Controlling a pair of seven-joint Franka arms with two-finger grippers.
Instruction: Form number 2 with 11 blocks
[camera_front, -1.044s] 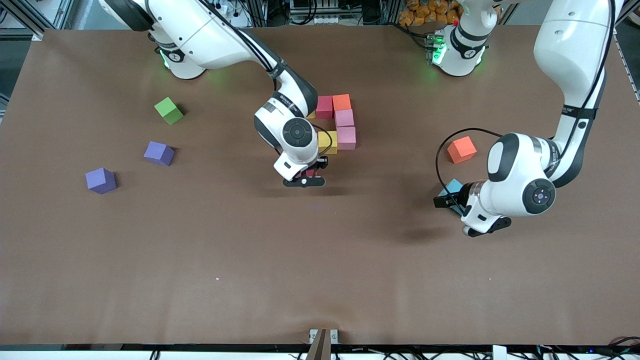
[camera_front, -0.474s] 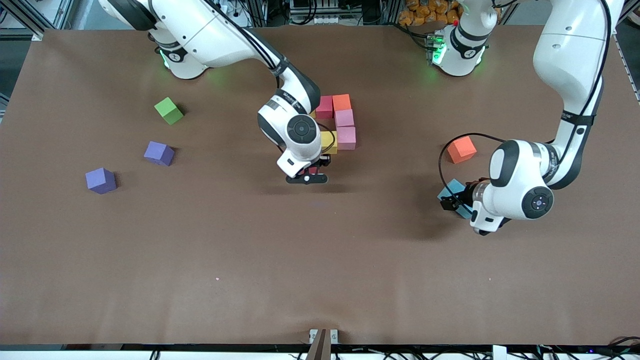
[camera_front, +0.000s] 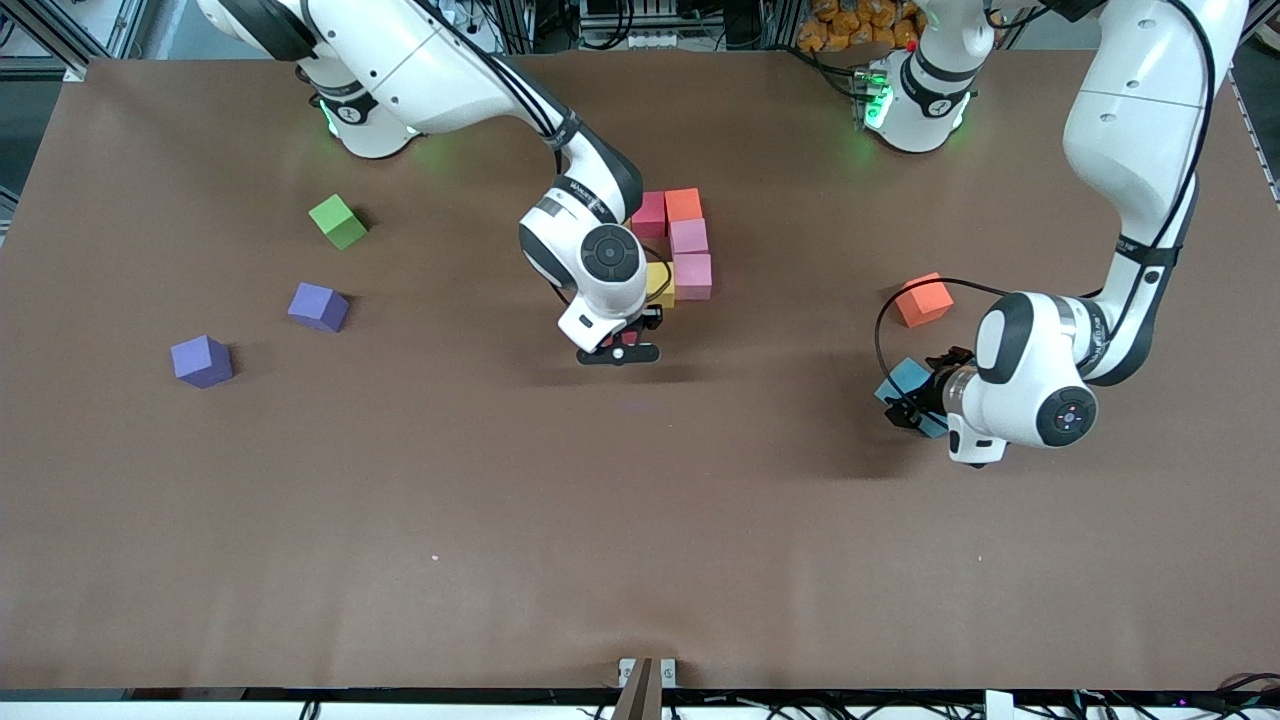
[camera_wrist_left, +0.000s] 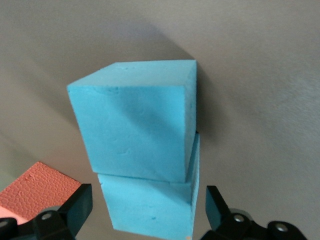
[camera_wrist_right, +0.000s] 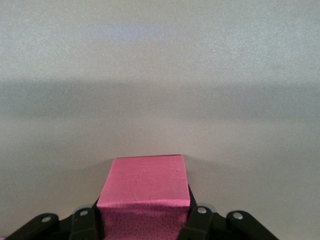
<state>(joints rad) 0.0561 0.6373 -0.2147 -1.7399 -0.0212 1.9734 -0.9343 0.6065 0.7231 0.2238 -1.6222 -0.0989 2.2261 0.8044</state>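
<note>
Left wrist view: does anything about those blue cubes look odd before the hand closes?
Yes. Two blue cubes lie side by side, touching, one twisted slightly out of line with the other. The open left hand straddles the nearer one. The orange cube lies beside them.

A green cube (camera_front: 338, 221) sits on the brown table (camera_front: 400, 520) toward the right arm's end.

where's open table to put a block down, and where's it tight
Free: the wide brown table nearer the camera than both arms, and between the purple cubes and the partly built digit. Tight: around that digit, and by the light blue cubes.
</note>
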